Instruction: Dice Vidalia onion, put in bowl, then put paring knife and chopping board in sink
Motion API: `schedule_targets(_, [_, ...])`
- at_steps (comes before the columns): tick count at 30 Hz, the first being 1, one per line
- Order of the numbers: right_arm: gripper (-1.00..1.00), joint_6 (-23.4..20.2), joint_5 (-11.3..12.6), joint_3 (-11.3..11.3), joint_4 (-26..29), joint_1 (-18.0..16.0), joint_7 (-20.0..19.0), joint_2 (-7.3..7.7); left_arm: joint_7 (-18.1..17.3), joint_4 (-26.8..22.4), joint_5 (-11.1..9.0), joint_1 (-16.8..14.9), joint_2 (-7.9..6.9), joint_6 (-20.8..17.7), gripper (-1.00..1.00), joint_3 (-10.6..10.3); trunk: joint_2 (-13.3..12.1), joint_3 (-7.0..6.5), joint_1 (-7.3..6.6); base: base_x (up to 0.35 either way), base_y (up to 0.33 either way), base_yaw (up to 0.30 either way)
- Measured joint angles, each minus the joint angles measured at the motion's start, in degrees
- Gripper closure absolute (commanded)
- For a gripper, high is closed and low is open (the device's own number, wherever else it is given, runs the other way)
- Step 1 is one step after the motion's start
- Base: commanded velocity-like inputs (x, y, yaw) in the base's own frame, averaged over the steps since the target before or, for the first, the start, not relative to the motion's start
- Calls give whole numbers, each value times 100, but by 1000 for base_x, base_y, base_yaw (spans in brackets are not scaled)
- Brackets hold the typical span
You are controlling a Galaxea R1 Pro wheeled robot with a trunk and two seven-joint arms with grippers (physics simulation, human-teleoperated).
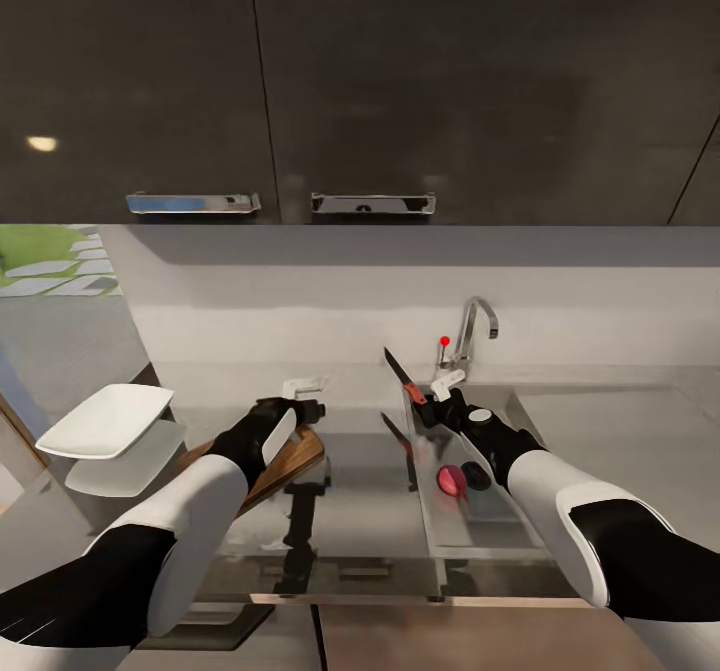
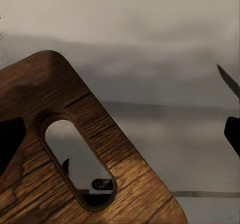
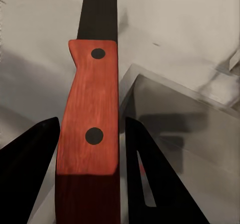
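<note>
Red-handled and dark-bladed, the paring knife [image 3: 90, 129] carried no maker's mark or lettering that we could read; its handle showed only two dark round rivets. We saw the right end effector [image 1: 432, 403] clenched on that handle, its black fingers [image 3: 30, 169] at either side, with the blade raised and pointing away from the robot, above the far-left corner of the sink [image 1: 520, 413]. Inside the grey steel basin lay a small pink-red round thing [image 1: 450, 479] just beside the dark drain, and the curved chrome tap [image 1: 478, 326] with its red-tipped lever stood behind. The chopping board [image 2: 100, 149] was dark brown with plain grain, a rounded corner and an oblong handle slot, again without any writing. We saw the left end effector [image 1: 300, 413] at its far end, with the board tilted up off the glossy dark desk [image 1: 360, 511]; whether the fingers gripped the board we could not tell. The white squarish bowl [image 1: 105, 419] sat at the desk's far left, well apart from the board.
</note>
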State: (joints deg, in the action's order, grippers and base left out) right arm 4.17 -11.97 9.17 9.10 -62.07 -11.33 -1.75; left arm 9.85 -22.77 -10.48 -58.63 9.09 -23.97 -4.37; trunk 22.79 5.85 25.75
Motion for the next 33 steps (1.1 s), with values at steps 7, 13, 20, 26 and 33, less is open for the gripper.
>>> schedule_targets(7, [100,-1,0,6,0,0,3,-12,152,249,0,-3,-8,321,-100,0,0,0,0,0,0,0])
schedule_targets(13, [100,-1,0,9,0,0,7,-18,169,331,0,-4,-9,405,-100,-2,0,0,0,0,0,0])
schedule_targets(20, [100,-1,0,9,0,0,16,-19,165,353,0,-4,-3,412,-100,-7,1,0,-1,25,-34,0])
schedule_targets(26, [100,-1,0,9,-1,0,18,-19,165,428,3,-3,7,412,-100,-14,0,0,-1,117,-129,0])
schedule_targets(33, [100,-1,0,9,0,0,18,-19,174,442,7,-2,14,412,-100,-47,0,0,0,17,-21,0])
